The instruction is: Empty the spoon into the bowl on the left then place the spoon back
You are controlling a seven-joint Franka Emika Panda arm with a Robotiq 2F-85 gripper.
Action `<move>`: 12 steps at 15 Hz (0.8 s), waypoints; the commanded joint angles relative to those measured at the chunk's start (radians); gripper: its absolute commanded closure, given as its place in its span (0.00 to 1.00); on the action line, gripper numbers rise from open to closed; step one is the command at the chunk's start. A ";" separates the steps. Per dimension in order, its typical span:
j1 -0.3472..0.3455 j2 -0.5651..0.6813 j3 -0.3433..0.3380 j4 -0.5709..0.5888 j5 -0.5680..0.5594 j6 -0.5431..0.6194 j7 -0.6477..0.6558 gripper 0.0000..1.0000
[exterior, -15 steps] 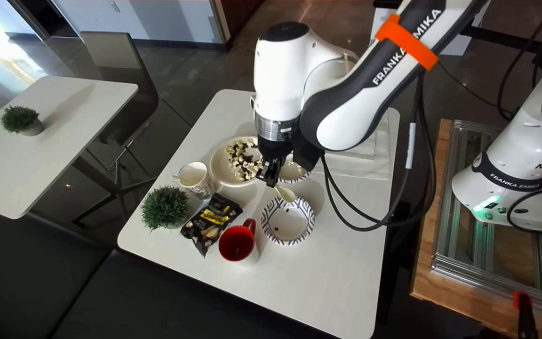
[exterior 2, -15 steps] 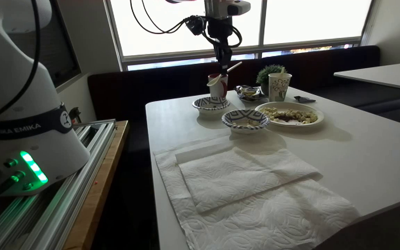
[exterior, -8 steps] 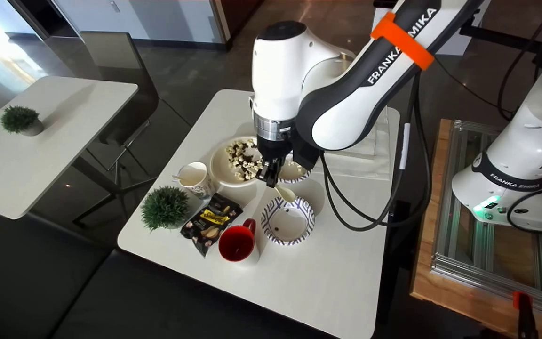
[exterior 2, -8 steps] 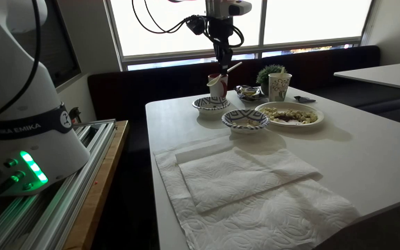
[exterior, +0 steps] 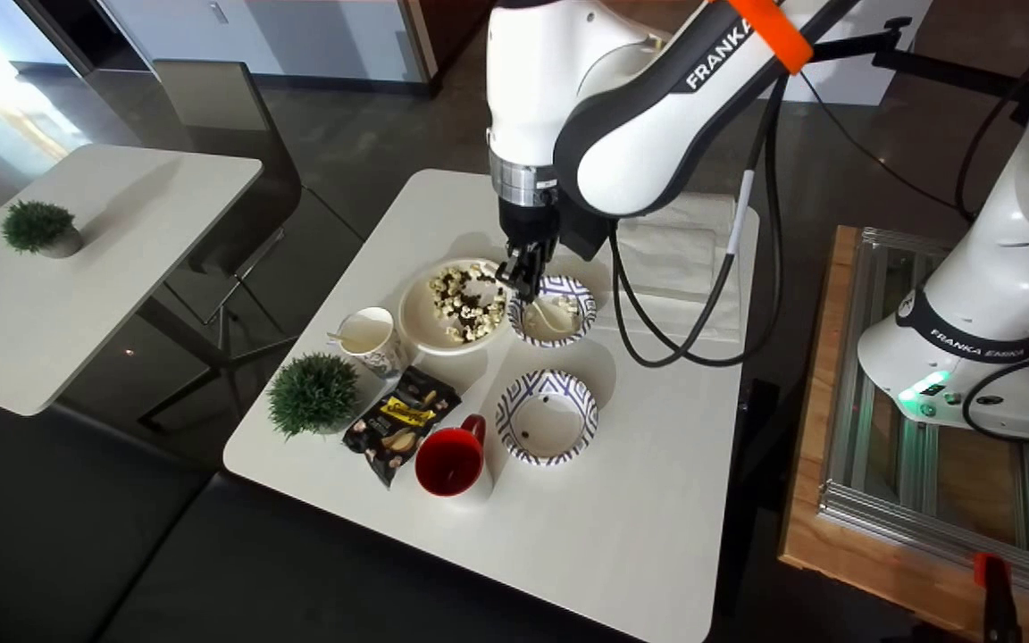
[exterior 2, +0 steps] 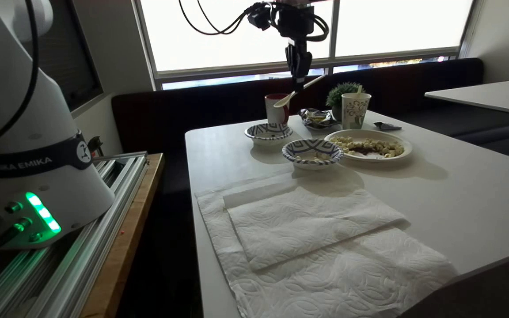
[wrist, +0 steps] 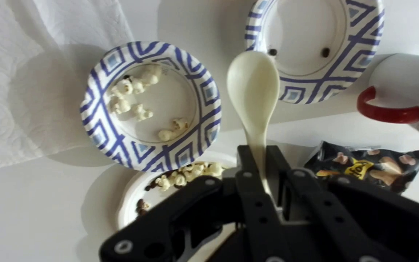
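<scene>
Hand (wrist: 261,154): clamped on spoon (wrist: 254,82) — aloft
Paper bowl (wrist: 209,92) near plate (exterior: 422,311): popcorn (wrist: 122,106)
Paper bowl (wrist: 363,42) near mug (wrist: 402,80): two dark bits (wrist: 325,52)

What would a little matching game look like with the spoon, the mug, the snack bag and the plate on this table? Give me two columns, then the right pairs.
Things
1. the spoon
2. the mug
3. the snack bag
4. the plate

Clues
A. Red on the inside
B. Has popcorn on it
C. Pinched in the gripper
D. Mostly black

Right pairs
1-C
2-A
3-D
4-B
</scene>
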 commanded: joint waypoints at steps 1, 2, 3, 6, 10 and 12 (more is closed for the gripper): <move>-0.003 -0.054 -0.091 0.000 0.007 -0.086 -0.056 0.97; -0.007 -0.053 -0.112 0.006 0.011 -0.100 -0.074 0.97; -0.014 -0.046 -0.133 0.013 0.001 -0.104 -0.083 0.97; -0.026 -0.008 -0.178 0.035 -0.002 -0.094 -0.121 0.97; -0.038 0.056 -0.214 0.081 0.021 -0.104 -0.150 0.97; -0.046 0.089 -0.225 0.105 0.017 -0.111 -0.157 0.97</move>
